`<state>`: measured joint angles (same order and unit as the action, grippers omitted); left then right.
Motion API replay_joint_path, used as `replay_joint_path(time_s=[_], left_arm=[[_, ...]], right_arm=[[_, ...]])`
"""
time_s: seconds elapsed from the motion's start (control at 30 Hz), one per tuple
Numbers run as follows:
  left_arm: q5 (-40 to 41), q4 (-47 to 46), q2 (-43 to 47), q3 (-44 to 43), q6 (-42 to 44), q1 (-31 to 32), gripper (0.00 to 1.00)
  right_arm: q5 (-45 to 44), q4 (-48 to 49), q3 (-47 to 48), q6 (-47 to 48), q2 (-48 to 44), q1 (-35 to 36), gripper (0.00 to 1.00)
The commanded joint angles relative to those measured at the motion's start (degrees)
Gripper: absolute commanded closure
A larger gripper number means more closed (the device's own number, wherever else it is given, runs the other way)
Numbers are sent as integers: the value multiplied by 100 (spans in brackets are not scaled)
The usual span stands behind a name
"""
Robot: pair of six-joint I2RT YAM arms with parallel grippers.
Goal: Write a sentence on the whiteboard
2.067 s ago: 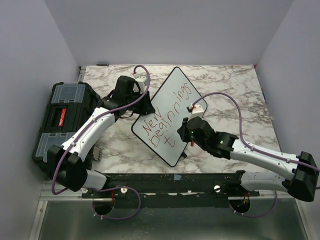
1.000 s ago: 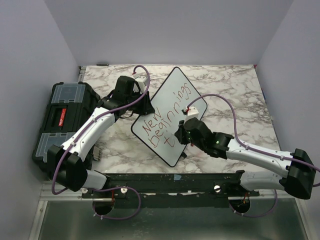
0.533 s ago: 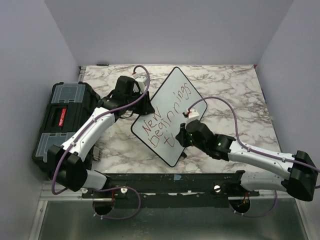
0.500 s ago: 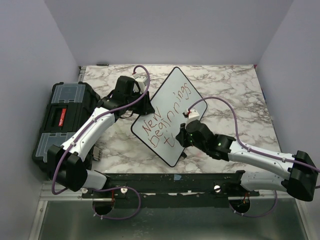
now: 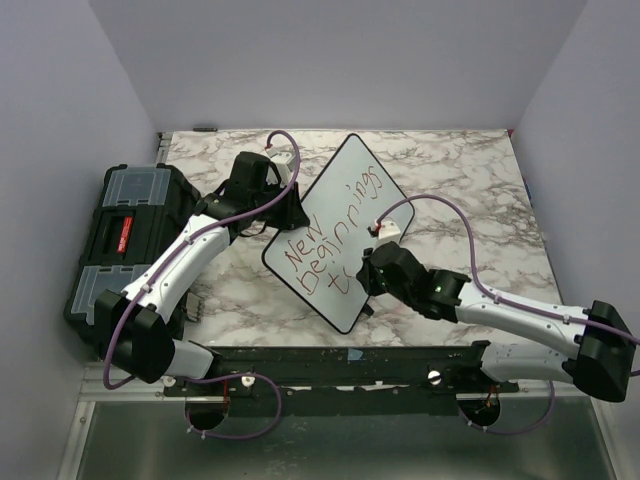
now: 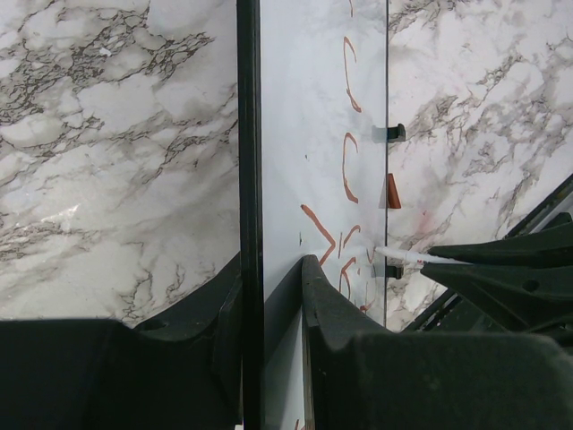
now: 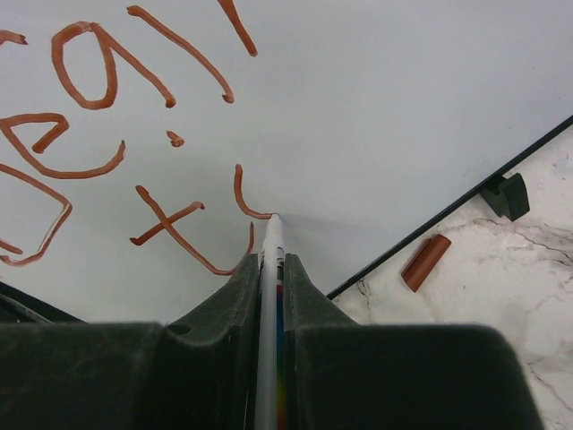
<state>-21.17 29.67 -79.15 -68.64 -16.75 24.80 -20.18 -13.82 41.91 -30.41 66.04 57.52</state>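
Marble table [image 5: 470,170] surrounds whiteboard [image 5: 345,185]; left claw [image 6: 271,273] clamps edge.

Plain lavender walls [image 5: 330,60] enclose a white, grey-veined marble tabletop [image 5: 470,170] under even light.

— What sort of place is this?

— A robotics lab bench, set up as a small test cell. A white tabletop with grey marble veining [image 5: 470,170] is boxed in by plain lavender panel walls [image 5: 330,60] behind it and on both sides.

— What else shows it?

— Two white-and-black robot arms trailing purple cables [image 5: 180,265] rise from a black metal rail [image 5: 330,358] along the tabletop's near edge. A black plastic toolbox with clear lid compartments [image 5: 120,235] sits at its left edge.
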Motion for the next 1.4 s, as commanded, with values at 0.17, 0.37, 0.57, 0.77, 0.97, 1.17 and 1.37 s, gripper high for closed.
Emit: replay_joint_path(time_s=[0.17, 0.37, 0.57, 0.77, 0.97, 1.17, 1.37], left_arm=[[709, 610, -132, 237, 910, 219, 100], [706, 618, -131, 237, 911, 220, 100], [723, 616, -135, 238, 911, 227, 100], [718, 619, -133, 233, 911, 236, 100], [719, 619, -127, 233, 915, 236, 100], [728, 617, -119, 233, 917, 236, 100], [718, 619, -101, 234, 919, 230, 100]], right_arm=[[-525, -297, 364, 94, 326, 7, 99], [-542, -255, 669, 202, 527, 10, 99], [-422, -195, 881, 246, 654, 7, 99], [-212, -95, 899, 178, 666, 5, 99], [-115, -67, 894, 118, 647, 12, 99], [-13, 11, 888, 88, 612, 14, 99], [104, 10, 909, 94, 622, 11, 99]])
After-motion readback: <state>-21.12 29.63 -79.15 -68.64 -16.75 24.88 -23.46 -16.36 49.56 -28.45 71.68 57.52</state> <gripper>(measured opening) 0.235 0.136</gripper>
